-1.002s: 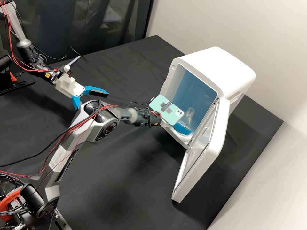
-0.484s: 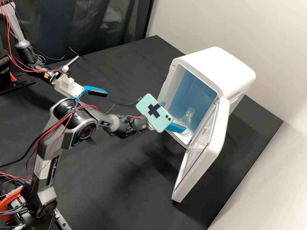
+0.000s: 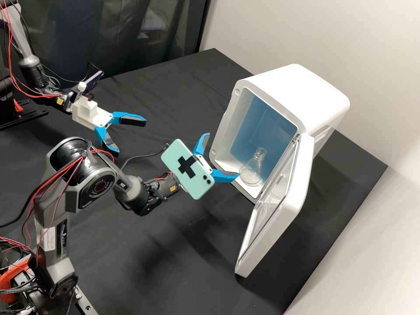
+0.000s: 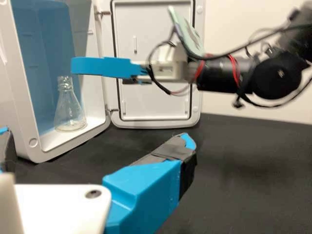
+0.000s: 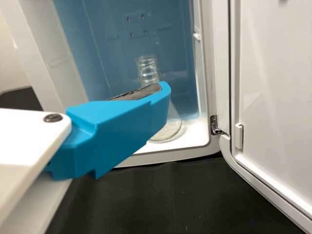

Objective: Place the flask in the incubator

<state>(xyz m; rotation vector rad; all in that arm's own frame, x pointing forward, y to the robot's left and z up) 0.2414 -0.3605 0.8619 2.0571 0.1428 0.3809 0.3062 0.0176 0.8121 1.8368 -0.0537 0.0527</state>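
A clear glass flask (image 3: 255,166) stands upright on the floor of the white incubator (image 3: 294,93), against its blue inner wall. The incubator's door (image 3: 274,205) hangs open to the near right. My right gripper (image 3: 214,159) is open and holds nothing, just outside the incubator's opening and clear of the flask. In the right wrist view one blue finger (image 5: 122,122) covers part of the flask (image 5: 147,72). My left gripper (image 3: 120,130) is open and empty over the bench at the far left. From there the flask (image 4: 68,104) and a right finger (image 4: 105,67) are in sight.
A teal phone (image 3: 187,168) with a black cross is mounted on the right wrist. Red and black cables run along both arms. A dark curtain hangs behind the bench and a white wall stands to the right. Bare black bench lies in front of the incubator.
My right gripper has backed out of the incubator toward the left, leaving the flask standing inside, and its fingers now stand spread. The left gripper shifted slightly and turned.
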